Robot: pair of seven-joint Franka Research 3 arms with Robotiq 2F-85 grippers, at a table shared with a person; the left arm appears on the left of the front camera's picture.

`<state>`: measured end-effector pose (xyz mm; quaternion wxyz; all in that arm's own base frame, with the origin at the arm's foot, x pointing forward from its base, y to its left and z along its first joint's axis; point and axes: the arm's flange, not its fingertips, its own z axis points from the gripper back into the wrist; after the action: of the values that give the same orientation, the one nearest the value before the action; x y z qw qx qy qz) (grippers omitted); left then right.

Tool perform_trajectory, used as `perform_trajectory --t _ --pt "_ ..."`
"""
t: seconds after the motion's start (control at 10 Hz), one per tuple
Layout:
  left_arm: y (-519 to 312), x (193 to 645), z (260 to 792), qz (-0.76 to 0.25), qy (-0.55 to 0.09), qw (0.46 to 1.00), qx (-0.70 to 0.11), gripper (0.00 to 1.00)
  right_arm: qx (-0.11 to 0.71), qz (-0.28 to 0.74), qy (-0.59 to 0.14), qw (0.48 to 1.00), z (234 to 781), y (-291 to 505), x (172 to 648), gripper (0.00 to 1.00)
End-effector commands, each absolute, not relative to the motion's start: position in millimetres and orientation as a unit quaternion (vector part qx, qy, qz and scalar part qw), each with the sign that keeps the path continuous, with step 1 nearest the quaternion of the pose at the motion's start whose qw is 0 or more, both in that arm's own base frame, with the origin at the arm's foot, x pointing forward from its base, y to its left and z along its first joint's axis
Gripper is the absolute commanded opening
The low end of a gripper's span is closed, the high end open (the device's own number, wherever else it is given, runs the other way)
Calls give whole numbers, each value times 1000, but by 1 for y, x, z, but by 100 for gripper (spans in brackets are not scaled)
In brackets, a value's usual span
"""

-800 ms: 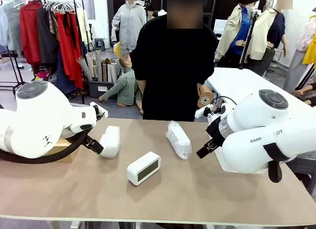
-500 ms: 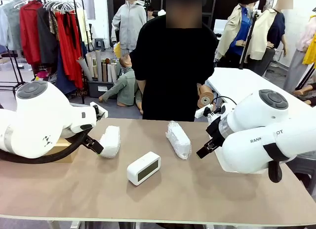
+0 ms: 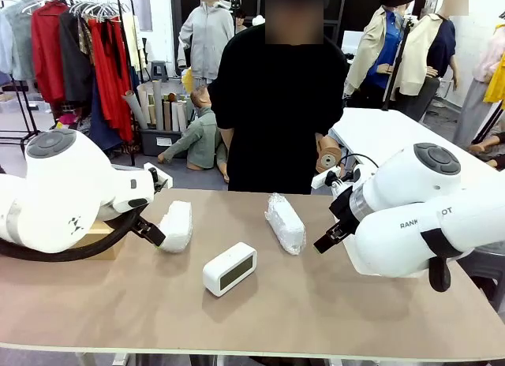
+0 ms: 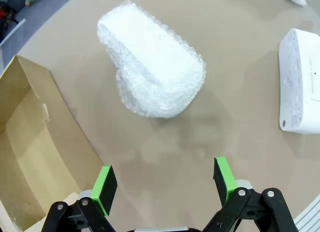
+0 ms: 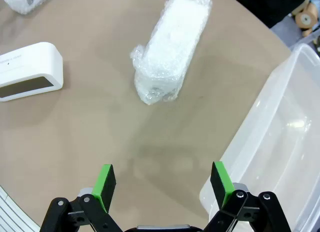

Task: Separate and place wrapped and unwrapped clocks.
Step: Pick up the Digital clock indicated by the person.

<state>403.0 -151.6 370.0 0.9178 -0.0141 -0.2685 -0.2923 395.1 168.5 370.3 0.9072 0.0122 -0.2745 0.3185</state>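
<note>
Now, left gripper (image 4: 162,164): green-padded fingers (image 4: 105,184) are standing spread wide, gripping nothing.
Left bundle (image 4: 152,74): oblong, in crinkly white bubble wrap, is lying at twelve o'clock of that gripper, untouched; open brown cardboard box (image 4: 30,142) is sitting at nine o'clock.
Right gripper (image 5: 161,164): fingers are likewise gaping, empty.
Right bundle (image 5: 170,44): oblong, white-wrapped, is lying at twelve o'clock of this gripper; clear plastic bin (image 5: 280,142) is sitting at three o'clock.
Bare clock (image 3: 230,268): white, rounded-rectangular, digital, dark-screened, is resting at five o'clock of the left bundle.

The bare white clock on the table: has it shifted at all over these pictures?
No. The bare clock lies at the same spot on the table, no nearer the wrapped bundle behind it.
</note>
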Motion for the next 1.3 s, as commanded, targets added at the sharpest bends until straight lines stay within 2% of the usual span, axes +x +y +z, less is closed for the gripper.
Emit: perform_trajectory --t 0.0,1.1,1.2 --pt "-152 403 370 -292 -269 918 -14 100 12 318 -275 907 370 168 395 100" --pt "-152 403 370 -292 -269 918 -14 100 12 319 -274 907 370 169 395 100" --pt "-151 401 374 -315 -245 917 -19 100 39 324 -255 910 372 168 393 100"
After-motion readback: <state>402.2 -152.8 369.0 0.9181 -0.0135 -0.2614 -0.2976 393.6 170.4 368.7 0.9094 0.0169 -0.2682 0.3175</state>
